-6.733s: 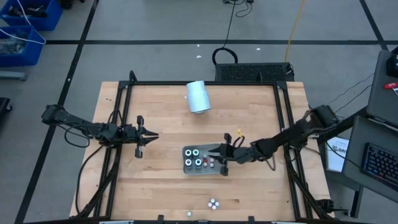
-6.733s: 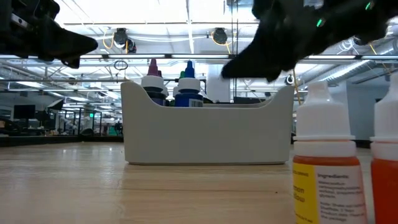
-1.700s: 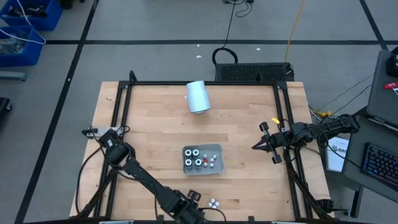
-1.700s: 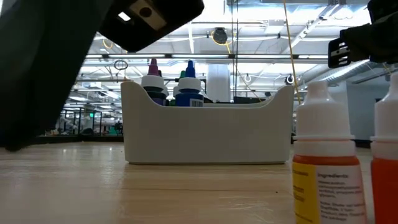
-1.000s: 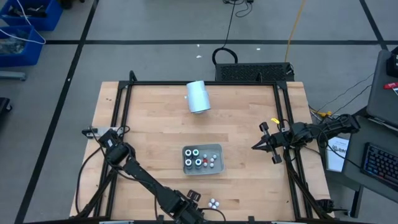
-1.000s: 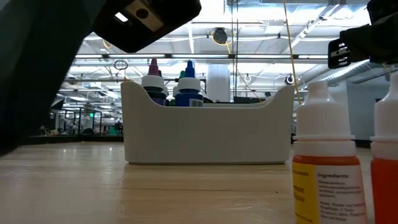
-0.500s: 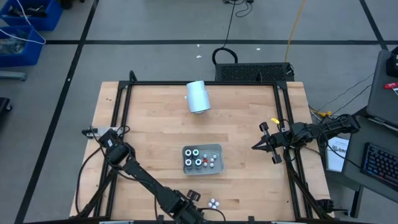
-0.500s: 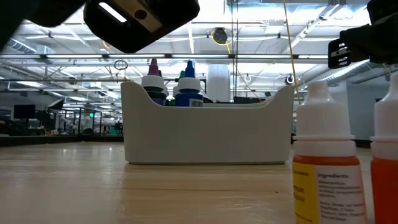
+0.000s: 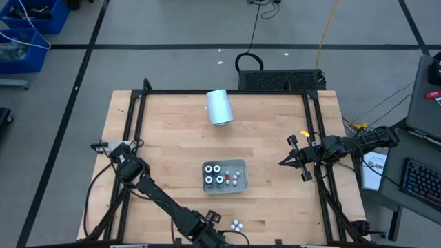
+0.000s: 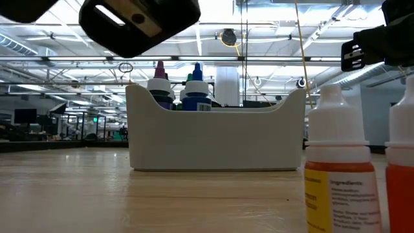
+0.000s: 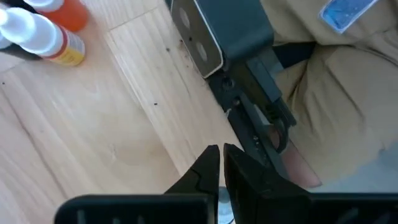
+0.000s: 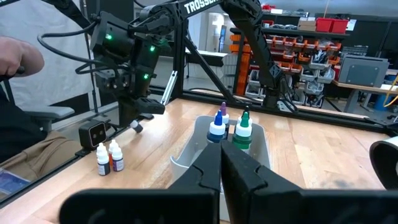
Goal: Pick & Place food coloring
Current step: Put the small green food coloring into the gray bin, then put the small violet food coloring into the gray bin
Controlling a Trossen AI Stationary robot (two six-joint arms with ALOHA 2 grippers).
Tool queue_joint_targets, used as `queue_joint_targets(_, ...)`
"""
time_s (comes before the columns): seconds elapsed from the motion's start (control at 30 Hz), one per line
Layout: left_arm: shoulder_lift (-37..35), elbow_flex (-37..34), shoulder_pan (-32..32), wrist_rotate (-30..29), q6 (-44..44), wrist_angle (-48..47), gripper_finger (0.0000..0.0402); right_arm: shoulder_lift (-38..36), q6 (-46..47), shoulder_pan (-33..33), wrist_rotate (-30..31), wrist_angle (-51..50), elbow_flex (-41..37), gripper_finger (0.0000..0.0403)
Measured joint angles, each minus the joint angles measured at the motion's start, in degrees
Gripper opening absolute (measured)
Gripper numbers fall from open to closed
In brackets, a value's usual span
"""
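Left gripper [image 9: 210,219] shifted, wooden table [image 9: 172,148].

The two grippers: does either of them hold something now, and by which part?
Nothing is held. The left gripper is shut and empty near the table's front edge, beside four loose bottles. The right gripper is shut and empty too, waiting right of the tray.

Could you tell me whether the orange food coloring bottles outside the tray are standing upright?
Upright: both orange bottles stand on the table, white caps up, beside the tray.
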Motion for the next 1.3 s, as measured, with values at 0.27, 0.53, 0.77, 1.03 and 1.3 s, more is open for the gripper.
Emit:
queue_joint_targets(0.27, -0.44, 0.00, -0.12, -3.21, 2.96, 1.53, 0.0020, 0.00, 0.00, 0.00, 0.00, -0.02, 0.00, 0.0000)
queue_joint_targets(0.53, -6.70, 0.00, -0.54, -14.65, 8.61, 1.94, 0.0004, 0.01, 0.00, 0.00, -0.01, -0.02, 0.00, 0.0000)
queue_joint_targets(0.77, -13.24, 0.21, 0.94, -20.72, 11.72, 3.39, 0.0004, 0.02, 0.41, 0.00, -0.01, -0.04, 0.00, 0.0000)
queue_joint_targets(1.03, -13.09, -4.79, 2.03, -14.04, 5.31, 4.85, 0.0031, 0.02, 0.42, 0.00, -0.01, -0.66, 0.00, 0.0000)
queue_joint_targets(1.3, -12.84, -17.16, 2.32, -11.58, 3.52, 19.27, 0.0088, 0.31, 0.44, 0.02, -0.01, 0.30, 0.00, 0.0000)
